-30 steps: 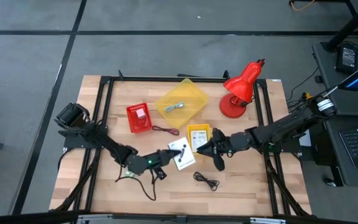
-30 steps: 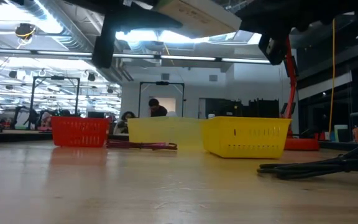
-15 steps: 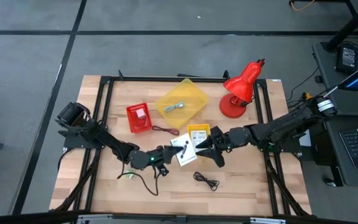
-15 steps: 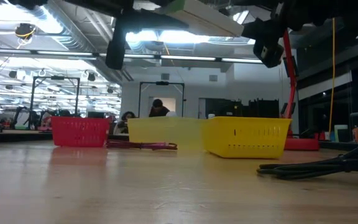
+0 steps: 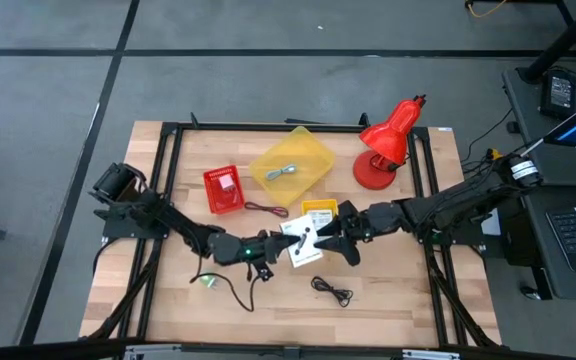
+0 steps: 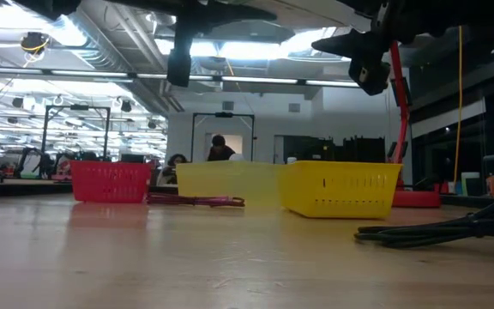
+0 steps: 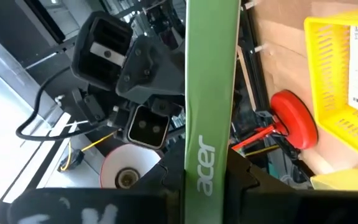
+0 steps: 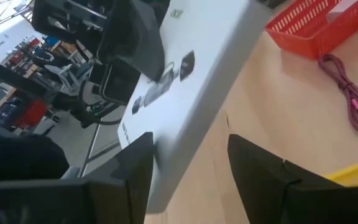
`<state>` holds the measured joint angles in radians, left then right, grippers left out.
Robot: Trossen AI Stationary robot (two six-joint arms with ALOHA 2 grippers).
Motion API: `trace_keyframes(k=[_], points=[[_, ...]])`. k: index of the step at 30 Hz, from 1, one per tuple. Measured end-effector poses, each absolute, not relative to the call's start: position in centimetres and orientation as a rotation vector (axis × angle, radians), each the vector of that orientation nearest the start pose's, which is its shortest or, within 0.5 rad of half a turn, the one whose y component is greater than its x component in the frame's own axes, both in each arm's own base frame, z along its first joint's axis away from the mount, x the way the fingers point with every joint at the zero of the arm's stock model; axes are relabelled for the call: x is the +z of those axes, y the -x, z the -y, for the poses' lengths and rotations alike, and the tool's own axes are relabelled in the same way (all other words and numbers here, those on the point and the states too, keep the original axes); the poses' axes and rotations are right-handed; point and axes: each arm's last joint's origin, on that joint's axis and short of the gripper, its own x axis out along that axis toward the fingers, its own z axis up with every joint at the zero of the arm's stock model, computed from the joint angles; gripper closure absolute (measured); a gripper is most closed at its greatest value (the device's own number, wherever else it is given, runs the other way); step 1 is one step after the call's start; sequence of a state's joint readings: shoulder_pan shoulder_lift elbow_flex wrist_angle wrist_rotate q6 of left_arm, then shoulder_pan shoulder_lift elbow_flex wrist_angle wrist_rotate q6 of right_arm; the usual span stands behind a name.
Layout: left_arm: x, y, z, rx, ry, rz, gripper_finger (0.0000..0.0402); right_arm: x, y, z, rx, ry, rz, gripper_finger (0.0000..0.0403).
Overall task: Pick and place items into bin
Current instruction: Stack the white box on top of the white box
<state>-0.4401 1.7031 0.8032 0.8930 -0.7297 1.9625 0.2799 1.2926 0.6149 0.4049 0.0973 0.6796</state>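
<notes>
Seen from above, your two dark arms meet over the middle of the wooden table [image 5: 388,300], near its front. Your left gripper [image 5: 268,250] is clamped on the edge of a flat white box with a green side [image 5: 301,243], held above the tabletop; in the left wrist view that green edge [image 7: 211,93] runs up between the fingers and carries printed lettering. Your right gripper [image 5: 325,236] sits at the other end of the same box with its fingers [image 8: 253,158] spread wide on either side of the white printed face [image 8: 194,74], not pinching it. Just behind the box stands a small yellow plastic basket [image 5: 318,209] with a white card inside. Further back lie a larger yellow tray [image 5: 291,162] holding a blue-grey strip [image 5: 287,171], and a red basket [image 5: 224,189] with a white packet in it. A dark red cord [image 5: 265,209] lies between the red basket and the box. A black cord [image 5: 332,290] lies near the front edge, and a tiny green object [image 5: 206,281] rests by the left arm. A red desk lamp [image 5: 388,140] stands at the back right.
</notes>
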Motion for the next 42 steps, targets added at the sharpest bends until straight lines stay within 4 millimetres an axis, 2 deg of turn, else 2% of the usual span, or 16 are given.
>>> trace_keyframes(k=[4,7,14,17,19,24,28,31,36,42], points=[[21.0,-32.1,12.3,0.188,-1.942,-0.289,0.0359,22.6,-26.1,-6.8,0.072,-0.629,-0.298,0.0216],[21.0,-32.3,11.9,0.19,-1.939,-0.289,0.0359,22.7,-26.1,-6.7,0.089,-0.655,-0.299,0.0232],[20.9,-33.1,10.1,0.163,-1.956,-0.265,0.0359,22.5,-26.1,-6.5,0.119,-0.687,-0.327,0.0323],[20.9,-33.1,10.0,0.169,-1.968,-0.278,0.0359,22.6,-26.1,-6.5,0.12,-0.692,-0.325,0.0366],[20.9,-33.0,10.3,0.175,-1.963,-0.28,0.0351,22.6,-26.1,-6.5,0.122,-0.686,-0.32,0.0368],[21.0,-32.6,11.2,0.187,-1.851,-0.25,0.0286,22.7,-26.2,-6.4,0.125,-0.652,-0.31,0.0379],[21.3,-32.2,11.9,0.275,-1.749,-0.309,0.0252,22.8,-26.3,-6.3,0.124,-0.63,-0.297,0.0379],[21.2,-31.8,12.5,0.309,-1.726,-0.345,0.0248,22.8,-26.3,-6.3,0.125,-0.625,-0.297,0.0379],[21.9,-31.0,13.4,0.345,-1.642,-0.346,0.0264,22.9,-26.3,-6.3,0.13,-0.634,-0.288,0.038],[22.8,-28.6,13.4,0.336,-1.382,-0.241,0.028,23.4,-26.2,-6.3,0.136,-0.619,-0.272,0.038]])
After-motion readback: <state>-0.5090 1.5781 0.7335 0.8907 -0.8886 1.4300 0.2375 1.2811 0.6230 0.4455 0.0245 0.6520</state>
